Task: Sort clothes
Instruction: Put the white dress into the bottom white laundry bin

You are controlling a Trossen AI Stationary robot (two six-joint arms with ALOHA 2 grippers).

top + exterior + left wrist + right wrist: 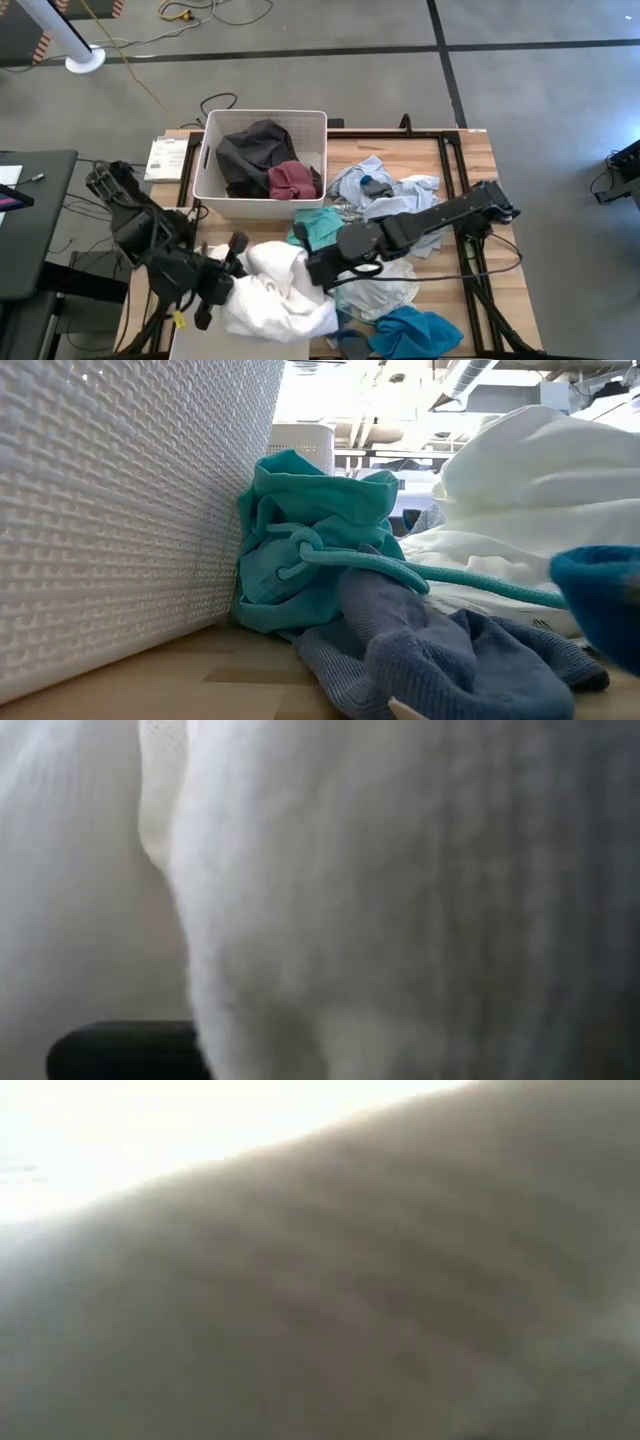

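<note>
A: At the desk's (pixel 470 150) near edge, the left claw (pixel 232 262) is pressed into the big white garment (pixel 275 295); its jaws are nearly together, pinching that fabric. Its wrist view is filled with white cloth, one dark finger (pixel 125 1048) showing at the edge.

B: And the right claw (pixel 318 272)?

A: Closed, at the same white garment's other side. Whether it holds cloth is hidden; its wrist view shows only blurred pale fabric.

B: The remaining clothes?

A: The teal garment (pixel 322 228) lies beside the white bin (pixel 262 205), its drawstring (pixel 400 572) trailing over a grey-blue cloth (pixel 440 655). A pale grey heap (pixel 385 185) sits behind the right arm; a bright blue piece (pixel 415 332) is cut off at the front edge. Inside the bin: a dark grey garment (pixel 252 152) and a maroon one (pixel 292 180).
</note>
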